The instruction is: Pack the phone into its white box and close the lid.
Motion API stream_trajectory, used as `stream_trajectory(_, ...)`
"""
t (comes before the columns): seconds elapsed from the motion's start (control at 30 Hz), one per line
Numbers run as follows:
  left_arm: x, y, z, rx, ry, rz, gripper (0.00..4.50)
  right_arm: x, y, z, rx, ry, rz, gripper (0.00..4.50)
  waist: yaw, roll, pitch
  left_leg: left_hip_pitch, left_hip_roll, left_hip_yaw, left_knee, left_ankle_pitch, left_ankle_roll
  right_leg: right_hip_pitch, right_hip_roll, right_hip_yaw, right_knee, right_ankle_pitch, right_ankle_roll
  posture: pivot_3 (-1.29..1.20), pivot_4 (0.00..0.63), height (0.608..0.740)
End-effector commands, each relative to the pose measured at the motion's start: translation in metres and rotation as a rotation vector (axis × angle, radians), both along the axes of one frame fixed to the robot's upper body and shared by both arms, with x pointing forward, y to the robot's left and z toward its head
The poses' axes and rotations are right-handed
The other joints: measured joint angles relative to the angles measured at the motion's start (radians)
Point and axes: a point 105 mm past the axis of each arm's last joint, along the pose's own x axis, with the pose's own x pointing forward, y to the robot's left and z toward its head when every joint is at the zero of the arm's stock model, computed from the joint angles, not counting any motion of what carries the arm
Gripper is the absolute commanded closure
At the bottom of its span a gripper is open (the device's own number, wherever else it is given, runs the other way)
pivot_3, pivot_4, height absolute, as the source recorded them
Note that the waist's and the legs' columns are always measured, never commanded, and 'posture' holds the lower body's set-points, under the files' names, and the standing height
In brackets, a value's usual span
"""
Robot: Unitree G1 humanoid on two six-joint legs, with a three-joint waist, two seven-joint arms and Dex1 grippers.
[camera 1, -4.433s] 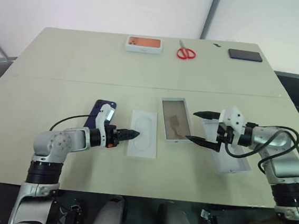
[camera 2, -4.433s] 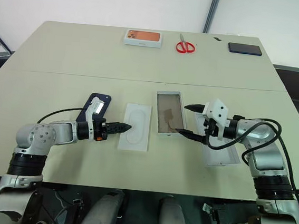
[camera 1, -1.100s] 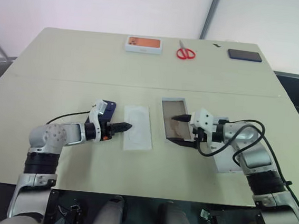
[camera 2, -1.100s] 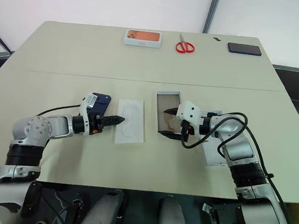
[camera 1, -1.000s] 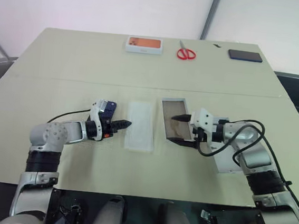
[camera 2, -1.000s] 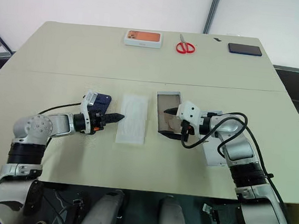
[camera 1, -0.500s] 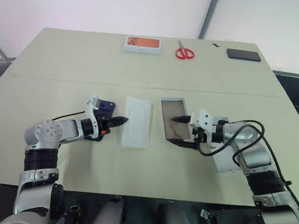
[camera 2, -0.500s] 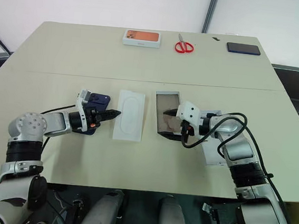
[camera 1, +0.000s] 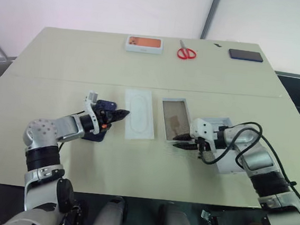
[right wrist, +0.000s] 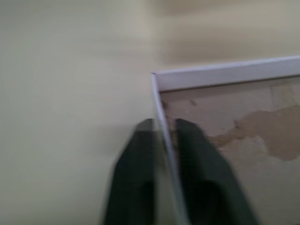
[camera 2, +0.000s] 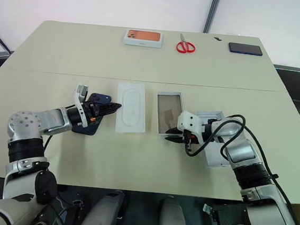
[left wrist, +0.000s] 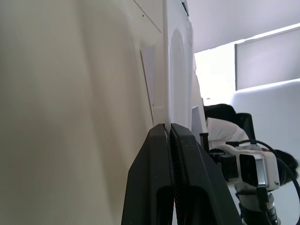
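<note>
The white box (camera 1: 173,126) lies open near the table's middle, its tan inside facing up. My right gripper (camera 1: 181,143) is closing on the wall at its near right corner; in the right wrist view a finger (right wrist: 140,154) stands on each side of that wall. The lid (camera 1: 233,167) lies inside-up to the right, partly under my right arm. The dark navy phone (camera 1: 96,136) lies at the left, mostly hidden beneath my left hand. My left gripper (camera 1: 122,112) is shut on the left edge of a flat white insert sheet (camera 1: 140,122).
Along the far edge lie a white box with an orange picture (camera 1: 144,44), red scissors (camera 1: 186,53) and a black phone (camera 1: 246,55). A seam crosses the table just beyond the work area.
My right gripper has dropped to the box's near right corner and is closing on its wall. My left gripper has drawn the insert sheet farther away, and its wrist has rolled.
</note>
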Motion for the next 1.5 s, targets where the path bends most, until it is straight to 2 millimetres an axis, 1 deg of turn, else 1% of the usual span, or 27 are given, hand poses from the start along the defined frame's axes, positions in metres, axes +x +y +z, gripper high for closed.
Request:
stream_trajectory(0.03, 0.000, 0.001, 0.013, -0.023, -0.061, 0.014, 4.50, -0.001, 0.009, 0.006, 0.030, -0.014, 0.025, 4.45, 0.000, 0.000, 0.000, 0.000, 0.000, 0.000, 0.000, 0.000, 0.000, 0.000, 0.000, 0.000, 0.000, 0.000, 0.000, 0.00, 0.150, 0.740)
stream_trajectory(0.1, 0.007, 0.004, 0.027, -0.090, -0.097, 0.057, 4.50, -0.003, 0.022, 0.009, 0.071, -0.016, 0.037, 4.45, 0.000, 0.000, 0.000, 0.000, 0.000, 0.000, 0.000, 0.000, 0.000, 0.000, 0.000, 0.000, 0.000, 0.000, 0.000, 0.00, 0.150, 0.740)
stream_trajectory(0.17, 0.013, 0.007, 0.037, -0.115, -0.139, 0.098, 4.50, -0.005, 0.034, 0.011, 0.093, -0.035, 0.052, 4.45, 0.000, -0.001, 0.000, 0.000, 0.000, -0.001, 0.000, 0.000, -0.001, 0.000, 0.000, 0.000, 0.000, 0.000, 0.000, 0.00, 0.150, 0.740)
stream_trajectory(0.23, 0.014, 0.006, 0.045, -0.144, -0.151, 0.097, 4.50, -0.013, 0.054, 0.014, 0.143, -0.048, 0.086, 4.45, 0.000, -0.001, 0.000, 0.000, 0.000, -0.001, 0.000, 0.001, -0.001, 0.000, 0.000, 0.000, 0.000, 0.000, 0.000, 0.00, 0.150, 0.740)
stream_trajectory(0.33, 0.013, 0.001, 0.045, -0.145, -0.137, 0.071, 4.50, -0.023, 0.072, 0.014, 0.170, -0.081, 0.117, 4.45, 0.002, -0.001, 0.000, 0.000, 0.000, -0.002, 0.000, 0.001, -0.003, 0.000, 0.000, 0.000, 0.000, 0.000, 0.000, 0.00, 0.150, 0.740)
stream_trajectory(0.43, 0.009, -0.005, 0.042, -0.135, -0.128, 0.049, 4.50, -0.027, 0.078, 0.013, 0.186, -0.082, 0.111, 4.45, 0.003, -0.001, 0.000, 0.000, -0.002, -0.002, 0.000, 0.002, -0.003, 0.000, -0.002, 0.000, 0.000, 0.001, 0.001, 0.00, 0.150, 0.740)
stream_trajectory(0.5, 0.006, -0.008, 0.040, -0.125, -0.125, 0.035, 4.50, -0.026, 0.076, 0.015, 0.199, -0.052, 0.092, 4.45, 0.003, -0.001, 0.000, 0.000, -0.003, -0.002, 0.000, 0.001, -0.002, 0.000, -0.002, 0.000, 0.000, 0.001, 0.001, 0.00, 0.150, 0.740)
stream_trajectory(0.6, 0.006, -0.013, 0.037, -0.110, -0.114, 0.026, 4.50, -0.019, 0.069, 0.021, 0.211, -0.063, 0.059, 3.59, 0.003, -0.002, 0.000, 0.000, -0.003, -0.002, 0.000, 0.001, -0.002, 0.000, -0.003, 0.000, 0.000, 0.001, 0.002, 0.00, 0.150, 0.740)
stream_trajectory(0.73, 0.005, -0.017, 0.036, -0.104, -0.115, 0.018, 4.50, -0.019, 0.065, 0.030, 0.218, -0.086, 0.062, 1.54, 0.002, -0.002, 0.000, 0.000, -0.004, -0.002, 0.000, 0.001, -0.002, 0.000, -0.003, 0.000, 0.000, 0.001, 0.002, 0.00, 0.150, 0.740)
stream_trajectory(0.83, 0.003, -0.018, 0.034, -0.099, -0.119, 0.018, 4.50, -0.020, 0.055, 0.040, 0.235, -0.090, 0.060, 1.54, 0.002, -0.002, 0.000, 0.000, -0.003, -0.002, 0.000, 0.001, -0.002, 0.000, -0.002, 0.000, 0.000, 0.001, 0.002, 0.00, 0.150, 0.740)
stream_trajectory(0.9, -0.001, -0.020, 0.030, -0.083, -0.117, 0.005, 4.50, -0.019, 0.036, 0.046, 0.227, -0.086, 0.029, 1.54, 0.003, -0.002, 0.000, 0.000, -0.003, -0.002, 0.000, 0.001, -0.001, 0.000, -0.003, 0.000, 0.000, 0.001, 0.002, 0.00, 0.150, 0.740)
stream_trajectory(0.97, -0.005, -0.026, 0.023, -0.079, -0.104, -0.009, 4.50, -0.018, 0.010, 0.047, 0.175, -0.091, -0.017, 1.54, 0.005, -0.002, 0.000, 0.000, -0.004, -0.002, 0.000, 0.001, -0.001, 0.000, -0.003, 0.000, 0.000, 0.001, 0.002, 0.00, 0.150, 0.740)
stream_trajectory(1.03, -0.007, -0.030, 0.016, -0.076, -0.089, -0.012, 4.50, -0.014, -0.006, 0.046, 0.135, -0.116, -0.056, 1.54, 0.006, -0.002, 0.000, -0.001, -0.004, -0.001, 0.000, 0.001, -0.001, 0.001, -0.004, 0.000, -0.001, 0.001, 0.002, 0.00, 0.150, 0.740)
stream_trajectory(1.07, -0.007, -0.031, 0.014, -0.079, -0.081, -0.012, 4.50, -0.012, -0.011, 0.046, 0.126, -0.132, -0.072, 1.54, 0.006, -0.003, 0.000, -0.001, -0.005, -0.001, 0.000, 0.001, -0.001, 0.001, -0.004, 0.000, -0.001, 0.001, 0.002, 0.00, 0.150, 0.740)
stream_trajectory(1.1, -0.006, -0.033, 0.009, -0.056, -0.077, -0.011, 4.50, -0.004, -0.015, 0.050, 0.152, -0.164, -0.112, 1.54, 0.005, -0.003, 0.000, -0.001, -0.005, -0.001, 0.000, 0.001, -0.001, 0.001, -0.004, 0.000, -0.001, 0.001, 0.002, 0.00, 0.150, 0.740)
stream_trajectory(1.13, -0.006, -0.035, 0.004, -0.033, -0.062, -0.017, 4.50, 0.003, -0.018, 0.053, 0.180, -0.188, -0.152, 1.54, 0.002, -0.003, 0.000, -0.001, -0.004, 0.000, 0.000, 0.001, -0.001, 0.001, -0.004, -0.001, -0.001, 0.001, 0.002, 0.00, 0.150, 0.740)
stream_trajectory(1.2, -0.006, -0.037, -0.004, -0.015, -0.041, -0.026, 4.50, 0.007, -0.018, 0.053, 0.187, -0.221, -0.157, 1.54, -0.001, -0.003, 0.000, 0.000, -0.004, 0.001, 0.000, 0.001, -0.001, 0.001, -0.003, 0.000, -0.001, 0.001, 0.002, 0.00, 0.150, 0.740)
stream_trajectory(1.33, -0.003, -0.045, -0.010, -0.004, -0.041, -0.030, 4.50, 0.005, -0.007, 0.050, 0.212, -0.221, -0.142, 1.54, 0.002, -0.003, 0.000, -0.001, -0.004, 0.001, 0.000, 0.001, -0.001, 0.000, -0.003, 0.000, -0.001, 0.001, 0.002, 0.00, 0.150, 0.740)
stream_trajectory(1.43, -0.002, -0.050, -0.012, 0.000, -0.041, -0.044, 4.50, 0.006, -0.004, 0.050, 0.214, -0.229, -0.143, 1.54, 0.004, -0.003, 0.000, -0.001, -0.004, 0.001, 0.000, 0.001, -0.001, 0.000, -0.003, 0.000, -0.001, 0.001, 0.002, 0.00, 0.150, 0.740)
stream_trajectory(1.5, -0.002, -0.051, -0.010, -0.009, -0.052, -0.052, 3.86, 0.007, -0.004, 0.049, 0.212, -0.233, -0.143, 1.48, 0.004, -0.003, 0.000, -0.001, -0.004, 0.001, 0.000, 0.001, -0.001, 0.001, -0.004, 0.000, -0.001, 0.001, 0.002, 0.00, 0.150, 0.740)
